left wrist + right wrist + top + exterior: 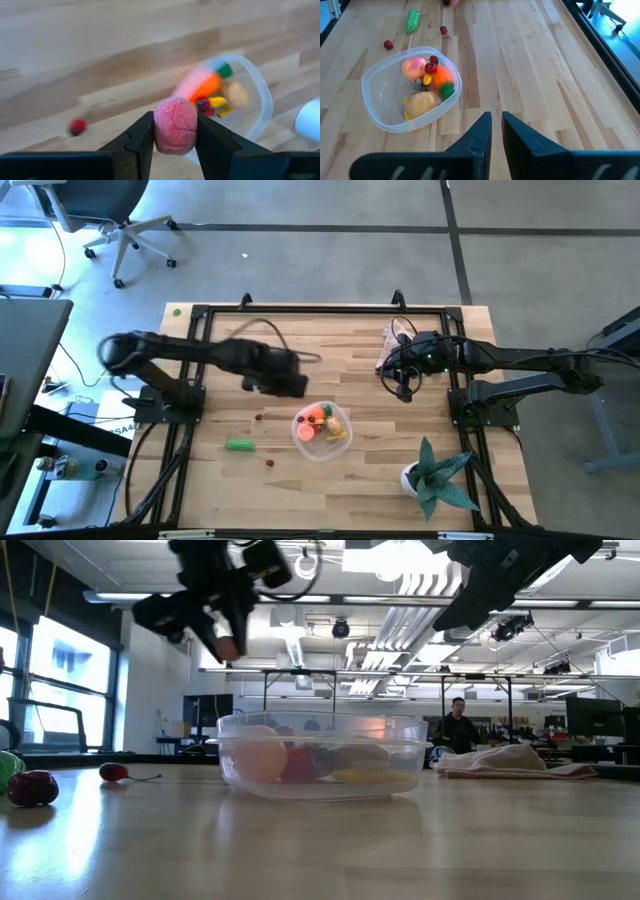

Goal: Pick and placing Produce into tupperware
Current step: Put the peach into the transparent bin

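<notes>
My left gripper [175, 131] is shut on a pink ball [175, 125] and hovers above the table, just left of and beyond the tupperware [298, 431]. The low view shows it high above the tub [400, 755]. That clear shallow tub rests on its base and holds an orange carrot [442, 77], a peach-pink piece [415, 66], a tan ball [420, 102], yellow sticks and red berries. A green pod [240, 445] and two red berries [258, 418] [268, 462] lie on the wood left of the tub. My right gripper [495, 125] is shut and hangs above the table right of the tub. My left gripper pinches the pink ball between its two fingers [142, 137], one on each side of the ball's middle [161, 127]. The ball is lifted clear of the table, as the low view shows [228, 643].
A pink cloth [390, 345] lies near the far right corner. A teal spiky plant in a white pot [432, 475] stands near the right front edge. Black frame rails run around the table. Bare wood lies between the tub and the right arm.
</notes>
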Tool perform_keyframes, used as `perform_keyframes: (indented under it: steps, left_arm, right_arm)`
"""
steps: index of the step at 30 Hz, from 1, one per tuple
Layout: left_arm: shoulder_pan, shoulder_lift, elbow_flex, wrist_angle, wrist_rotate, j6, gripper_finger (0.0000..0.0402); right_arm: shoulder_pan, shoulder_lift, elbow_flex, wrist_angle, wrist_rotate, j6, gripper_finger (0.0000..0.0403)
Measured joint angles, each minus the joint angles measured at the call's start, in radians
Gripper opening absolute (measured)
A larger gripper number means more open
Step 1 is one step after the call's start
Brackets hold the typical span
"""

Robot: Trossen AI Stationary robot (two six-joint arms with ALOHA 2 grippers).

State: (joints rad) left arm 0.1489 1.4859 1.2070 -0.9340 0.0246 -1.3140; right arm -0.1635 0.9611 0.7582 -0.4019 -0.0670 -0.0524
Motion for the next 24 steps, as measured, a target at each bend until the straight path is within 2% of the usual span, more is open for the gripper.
perform_keyframes:
  steps: [5,10,18,24]
  left_arm:
    - [-0.099,0.207,0.161,-0.009,-0.026,0.002,0.0117]
    - [-0.171,0.36,0.265,-0.009,-0.025,-0.006,0.0117]
    - [-0.263,0.449,0.312,0.024,-0.021,-0.018,0.0117]
    - [-0.303,0.484,0.31,0.079,-0.085,-0.026,0.0117]
  right_arm:
    - [0.0,0.0,0.0,0.0,0.0,0.0,0.0032]
    - [0.0,0.0,0.0,0.0,0.0,0.0,0.0032]
    - [0.0,0.0,0.0,0.001,0.0,0.0,0.0032]
    - [0.0,0.0,0.0,-0.001,0.0,0.0,0.0032]
